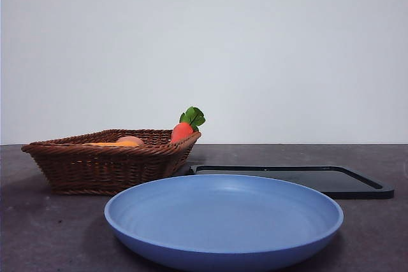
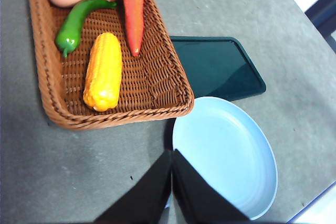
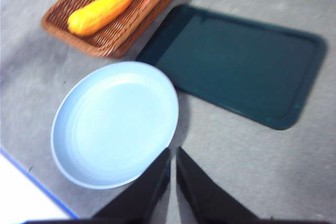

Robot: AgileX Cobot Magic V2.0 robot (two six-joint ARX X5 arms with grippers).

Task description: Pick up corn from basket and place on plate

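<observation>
Both hands, left hand (image 2: 171, 153) and right hand (image 3: 172, 151), hang closed and empty. The corn (image 2: 104, 70) lies ahead of the left hand in the basket (image 2: 157, 77), close beside a green pepper (image 2: 76, 22) and carrot (image 2: 134, 9), so a sloppy grasp risks nudging either.

Basket (image 1: 108, 160) holding carrot (image 1: 182, 132) and perhaps corn (image 1: 111, 144) behind plate (image 1: 223, 221).

woven wicker basket (image 2: 157, 85), smooth plate (image 1: 223, 218)

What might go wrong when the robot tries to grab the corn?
The corn lies in the basket close to the green pepper and the carrot, so a gripper may bump or grab one of those instead. The corn looks smooth and rounded, so it might slip. Dropped carelessly, it could roll off the shallow plate.
</observation>
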